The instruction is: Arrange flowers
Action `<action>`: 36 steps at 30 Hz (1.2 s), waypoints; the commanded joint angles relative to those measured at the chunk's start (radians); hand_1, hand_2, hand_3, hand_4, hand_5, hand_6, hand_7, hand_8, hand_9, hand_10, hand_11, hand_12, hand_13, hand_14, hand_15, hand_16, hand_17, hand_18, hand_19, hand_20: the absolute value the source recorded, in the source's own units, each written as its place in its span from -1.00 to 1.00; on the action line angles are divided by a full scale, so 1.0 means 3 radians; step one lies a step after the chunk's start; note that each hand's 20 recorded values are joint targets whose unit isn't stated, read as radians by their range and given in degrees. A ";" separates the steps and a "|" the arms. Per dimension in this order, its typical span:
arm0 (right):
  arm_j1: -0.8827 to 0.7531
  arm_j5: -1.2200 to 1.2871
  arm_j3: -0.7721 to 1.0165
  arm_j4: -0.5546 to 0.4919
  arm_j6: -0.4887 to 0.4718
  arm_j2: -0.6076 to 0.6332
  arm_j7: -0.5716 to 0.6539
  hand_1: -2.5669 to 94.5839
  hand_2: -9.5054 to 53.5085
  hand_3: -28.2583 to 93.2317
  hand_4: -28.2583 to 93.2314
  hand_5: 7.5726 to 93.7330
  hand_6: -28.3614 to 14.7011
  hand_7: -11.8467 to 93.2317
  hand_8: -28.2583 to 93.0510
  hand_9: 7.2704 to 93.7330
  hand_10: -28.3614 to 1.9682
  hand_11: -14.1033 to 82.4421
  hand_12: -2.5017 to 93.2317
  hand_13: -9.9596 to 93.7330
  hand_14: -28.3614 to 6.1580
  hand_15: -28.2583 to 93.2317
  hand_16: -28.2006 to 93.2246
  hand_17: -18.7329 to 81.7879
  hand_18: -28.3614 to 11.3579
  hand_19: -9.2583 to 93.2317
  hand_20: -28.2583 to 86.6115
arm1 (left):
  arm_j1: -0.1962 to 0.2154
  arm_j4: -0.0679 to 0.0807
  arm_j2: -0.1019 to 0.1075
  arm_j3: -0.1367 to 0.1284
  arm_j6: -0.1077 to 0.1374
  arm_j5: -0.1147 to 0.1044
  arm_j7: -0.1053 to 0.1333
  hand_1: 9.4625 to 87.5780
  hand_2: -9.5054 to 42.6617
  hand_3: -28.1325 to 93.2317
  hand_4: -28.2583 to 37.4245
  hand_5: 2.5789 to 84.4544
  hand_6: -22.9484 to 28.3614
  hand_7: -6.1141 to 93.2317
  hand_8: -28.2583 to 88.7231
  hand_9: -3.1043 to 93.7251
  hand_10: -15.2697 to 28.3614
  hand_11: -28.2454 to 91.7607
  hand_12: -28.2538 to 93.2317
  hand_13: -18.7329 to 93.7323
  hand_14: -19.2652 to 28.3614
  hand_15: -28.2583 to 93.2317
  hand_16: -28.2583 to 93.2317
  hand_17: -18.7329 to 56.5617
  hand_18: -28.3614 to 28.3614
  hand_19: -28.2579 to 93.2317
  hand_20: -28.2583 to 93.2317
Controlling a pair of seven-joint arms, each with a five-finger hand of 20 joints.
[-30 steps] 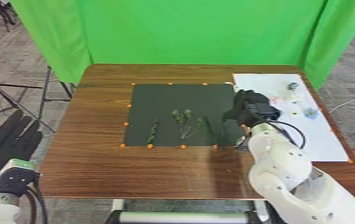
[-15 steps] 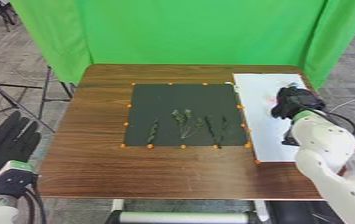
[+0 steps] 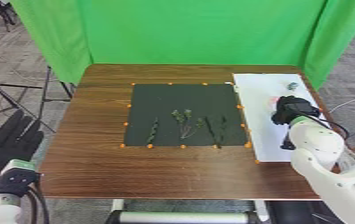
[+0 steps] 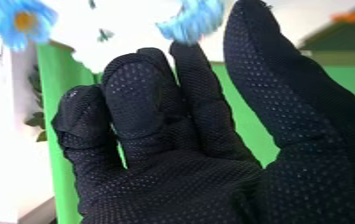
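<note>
My right hand (image 3: 294, 108) is over the white sheet (image 3: 267, 130) at the table's right side. In the right wrist view the right hand (image 4: 165, 175) has its fingers loosely extended, the thumb apart and nothing held. A blue flower (image 4: 191, 20) lies just beyond the fingertips, and another blue flower with an orange centre (image 4: 24, 21) is farther off. At the sheet's far end sits a small bluish flower (image 3: 292, 86). On the dark mat (image 3: 165, 97) lie a leafy sprig (image 3: 153, 132), branching stems (image 3: 187, 125) and slender green stems (image 3: 221, 131). My left hand (image 3: 6, 142) is open beside the table's left edge.
Orange markers (image 3: 183, 146) line the dark mat and the sheet's edges. The brown table (image 3: 138, 172) extends in front of and left of the mat. A green curtain (image 3: 200, 32) hangs behind it, and black stands are at the left.
My right hand has moved right from the mat's right edge onto the white sheet, then slightly nearer, uncovering the bluish flower. The slender stems on the mat are uncovered. The left hand stayed put.
</note>
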 commanded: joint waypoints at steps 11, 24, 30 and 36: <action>-0.0046 -0.0010 -0.0228 0.0128 0.0251 -0.0067 -0.0031 0.06 -1.00 0.76 -1.00 0.31 0.30 -0.30 -0.75 0.42 0.14 -0.37 -0.60 0.55 0.06 0.68 -0.06 0.19 -0.72 0.98 0.19 | -0.0214 0.0053 0.0058 0.0145 -0.0087 0.0074 -0.0122 -0.68 -0.21 0.64 -1.00 -0.20 0.17 -0.54 -0.70 -0.32 0.30 -0.18 -0.40 -0.32 0.34 -0.01 -0.70 -0.61 0.31 -0.17 -0.41; 0.0184 -0.0353 -0.0500 -0.0381 0.0757 -0.0233 -0.0075 0.25 -1.00 0.62 -1.00 0.64 0.31 -0.21 -0.49 0.83 0.33 -0.59 -0.24 0.64 0.12 0.63 -0.03 0.25 -0.73 1.00 0.19 | -0.0149 0.0059 0.0022 0.0118 -0.0082 0.0071 -0.0138 -0.70 -0.20 0.64 -1.00 -0.20 0.17 -0.55 -0.70 -0.32 0.30 -0.19 -0.40 -0.32 0.34 -0.03 -0.70 -0.62 0.31 -0.17 -0.42; 0.0609 -0.0431 -0.0899 -0.0570 0.0878 -0.0534 -0.0089 0.25 -1.00 0.64 -1.00 0.65 0.29 -0.22 -0.47 0.83 0.30 -0.59 -0.23 0.65 0.12 0.62 -0.02 0.26 -0.74 1.00 0.18 | -0.0136 0.0060 0.0022 0.0119 -0.0076 0.0074 -0.0130 -0.70 -0.20 0.64 -1.00 -0.20 0.17 -0.55 -0.70 -0.32 0.29 -0.19 -0.40 -0.32 0.33 -0.03 -0.70 -0.62 0.31 -0.17 -0.42; 0.1010 -0.0271 -0.1362 -0.0359 0.0912 -0.0920 -0.0490 0.26 -1.00 0.63 -1.00 0.65 0.28 -0.23 -0.46 0.82 0.29 -0.60 -0.23 0.64 0.12 0.61 -0.01 0.25 -0.73 1.00 0.18 | -0.0242 0.0114 0.0035 0.0231 -0.0056 0.0074 -0.0169 -0.70 -0.20 0.64 -1.00 -0.20 0.17 -0.55 -0.70 -0.32 0.29 -0.19 -0.40 -0.32 0.33 -0.04 -0.69 -0.62 0.31 -0.17 -0.42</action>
